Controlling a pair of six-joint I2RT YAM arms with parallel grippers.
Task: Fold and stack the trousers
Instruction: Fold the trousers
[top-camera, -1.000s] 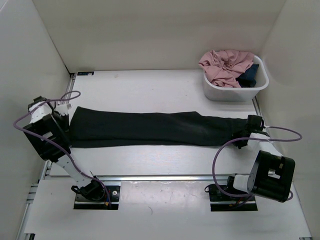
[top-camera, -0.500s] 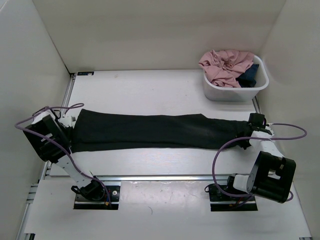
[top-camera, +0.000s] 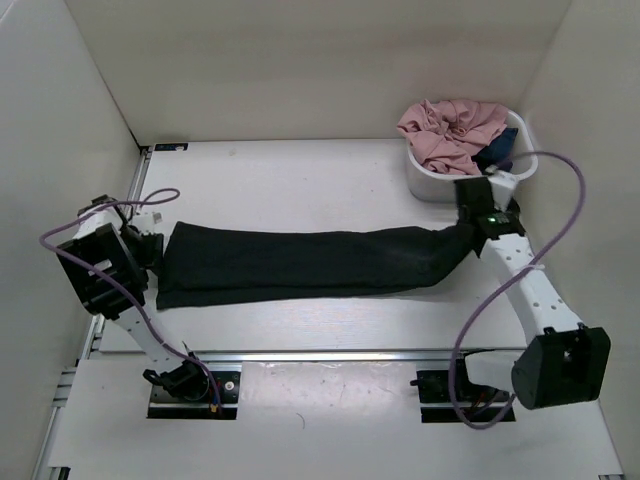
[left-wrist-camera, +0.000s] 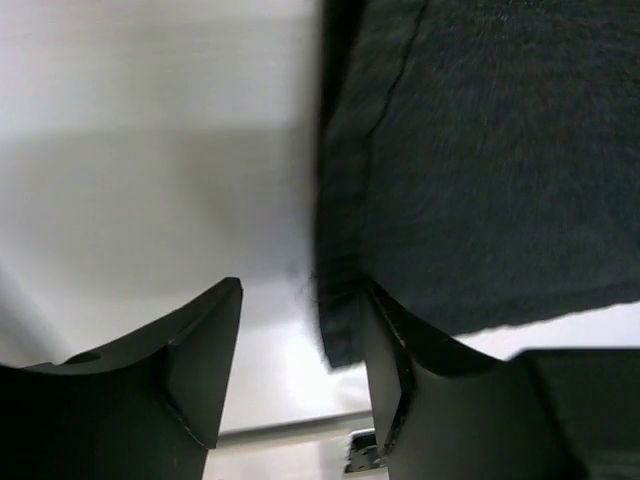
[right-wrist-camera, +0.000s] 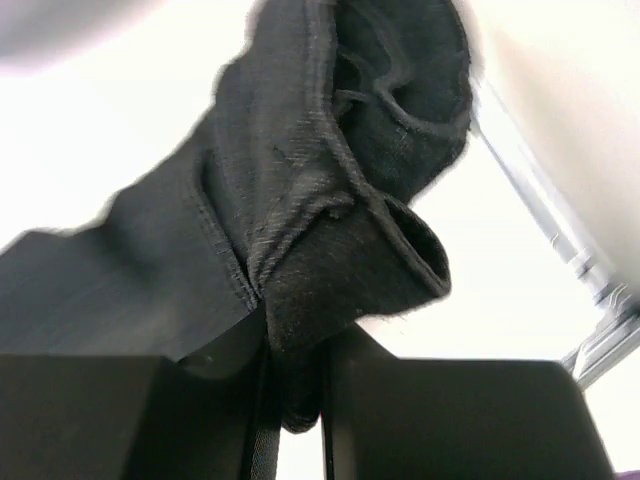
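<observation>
Upper right of the frame, a white tub (top-camera: 435, 186) sits at the far right corner of the pale table (top-camera: 300, 180). A crumpled pink garment (top-camera: 450, 130) heaps over its rim, and a small dark blue garment (top-camera: 499, 149) is tucked in on its right side. A metal rail (top-camera: 330, 354) runs along the bottom.
</observation>
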